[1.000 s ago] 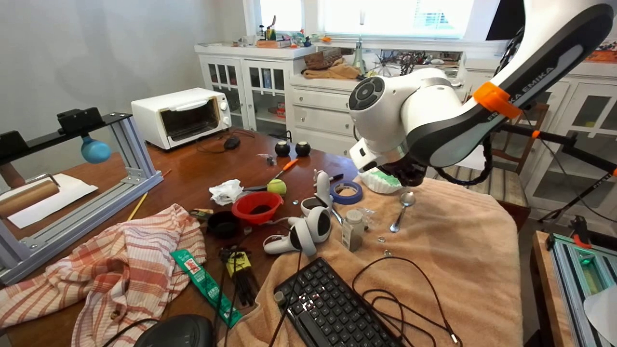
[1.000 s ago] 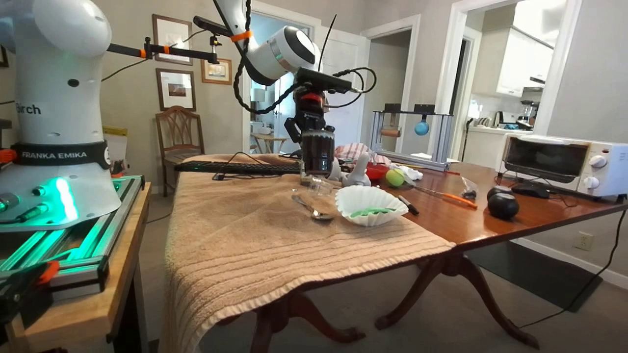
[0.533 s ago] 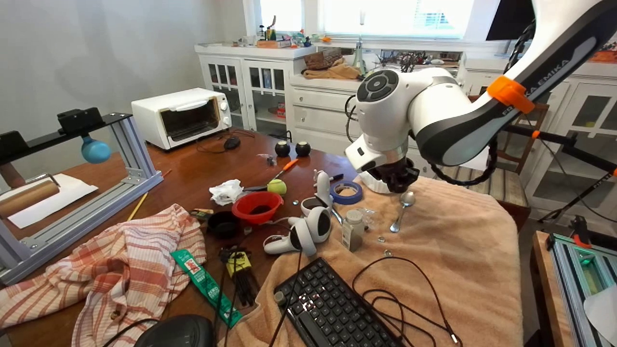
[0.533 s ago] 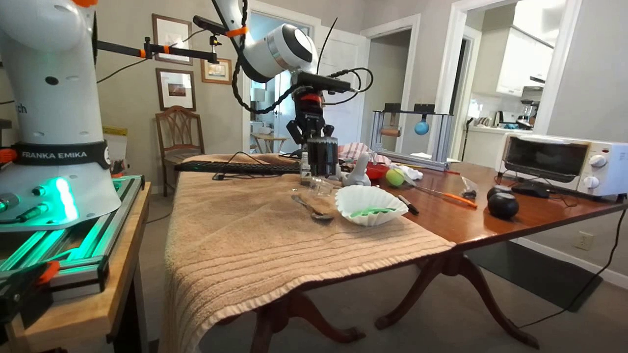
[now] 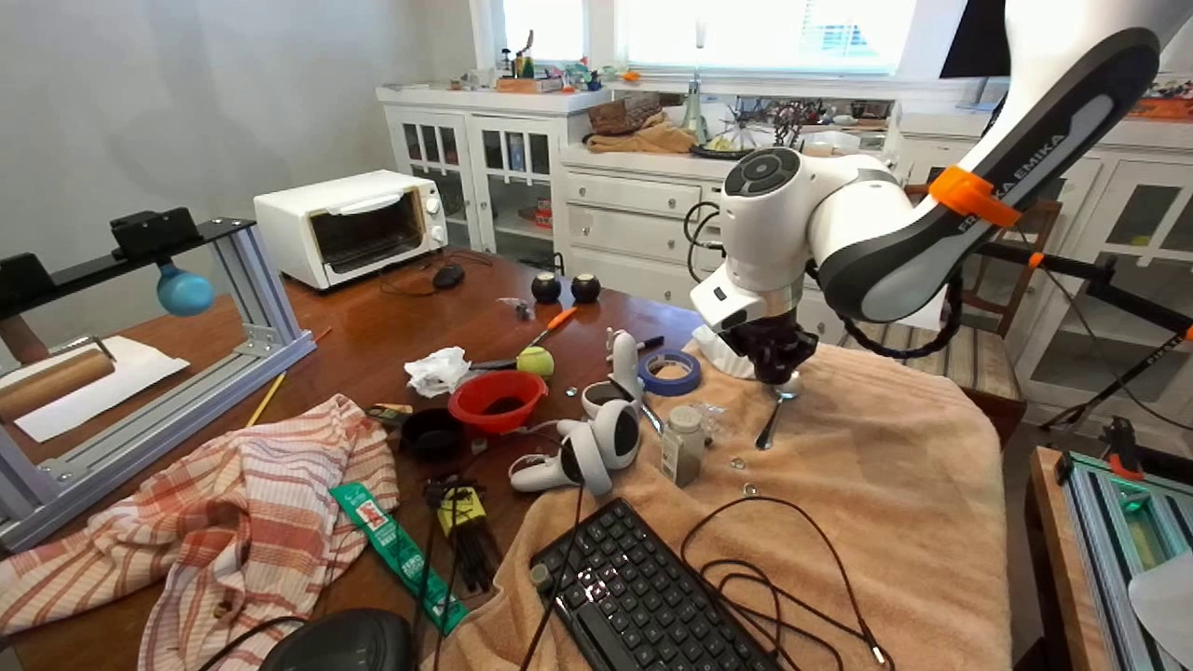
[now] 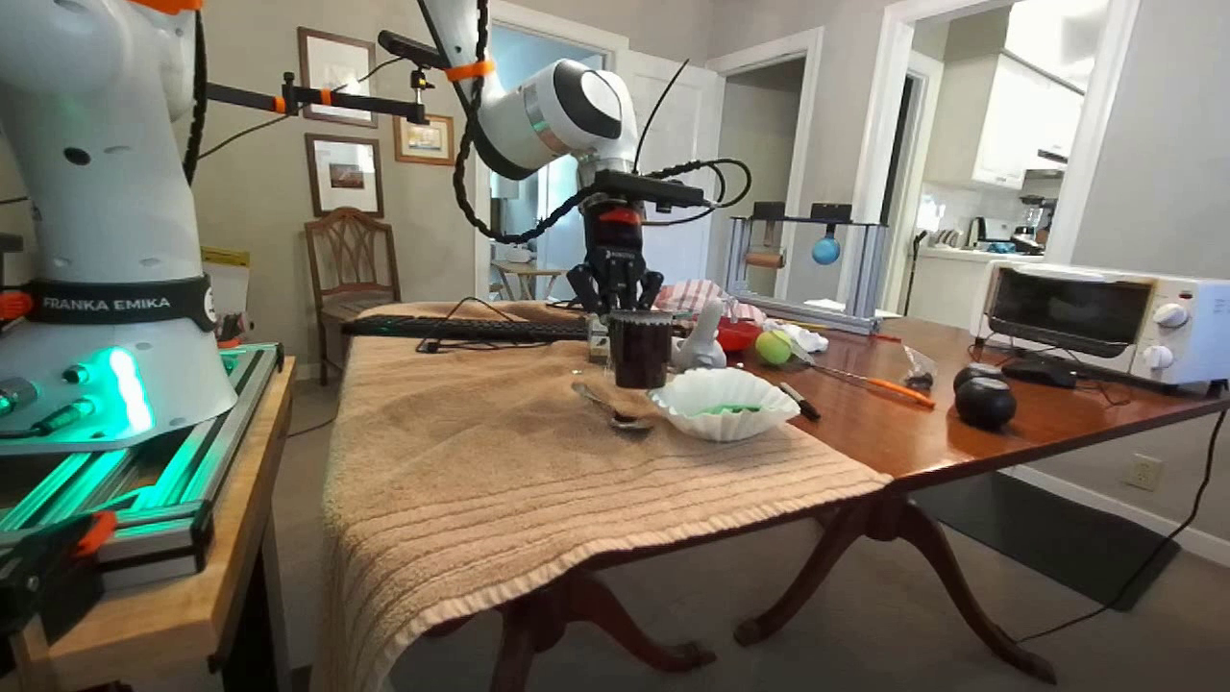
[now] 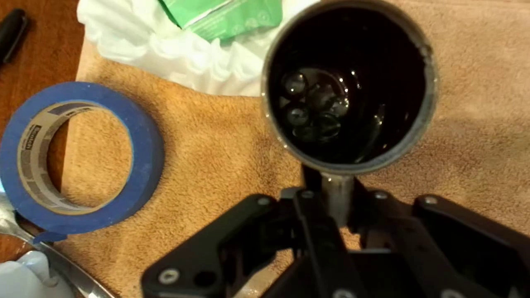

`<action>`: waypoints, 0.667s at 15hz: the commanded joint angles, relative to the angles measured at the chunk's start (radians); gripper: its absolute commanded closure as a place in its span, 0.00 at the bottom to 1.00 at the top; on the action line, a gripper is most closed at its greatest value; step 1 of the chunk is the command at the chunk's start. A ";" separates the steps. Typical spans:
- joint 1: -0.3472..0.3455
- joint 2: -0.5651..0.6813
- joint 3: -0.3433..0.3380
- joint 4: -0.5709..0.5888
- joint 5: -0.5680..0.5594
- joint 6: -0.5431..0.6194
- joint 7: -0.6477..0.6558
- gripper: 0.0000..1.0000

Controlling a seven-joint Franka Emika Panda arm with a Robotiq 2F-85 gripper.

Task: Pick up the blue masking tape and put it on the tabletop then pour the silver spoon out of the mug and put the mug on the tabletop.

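Observation:
My gripper (image 7: 336,194) is shut on the handle of the dark mug (image 6: 641,356), seen from above in the wrist view with several small shiny round things at its bottom. The mug looks upright and low over the cloth; whether its base touches I cannot tell. A silver spoon (image 6: 603,404) lies on the cloth in both exterior views, close by the mug, its bowl partly covered by it in an exterior view (image 5: 768,427). Flat across the cloth's edge and the brown tabletop (image 5: 401,326) rests the blue masking tape (image 7: 147,165), left of the mug in the wrist view.
Right beside the mug stands a white fluted paper cup (image 6: 721,384) with a green packet. A glass shaker (image 5: 683,447), white controllers (image 5: 606,438) and a black keyboard (image 5: 643,587) crowd the peach cloth (image 6: 461,452). Another silver utensil (image 7: 66,263) lies beside the tape.
The mug has come down toward the cloth in my grip, and the wrist has turned a little but is still slanted. Tape and spoon have stayed put.

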 commanded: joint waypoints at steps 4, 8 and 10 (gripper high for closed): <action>-0.020 0.021 0.059 0.017 -0.002 0.007 -0.048 0.96; -0.026 0.035 0.088 0.027 0.012 0.023 -0.093 0.96; -0.037 0.049 0.092 0.037 0.023 0.039 -0.130 0.96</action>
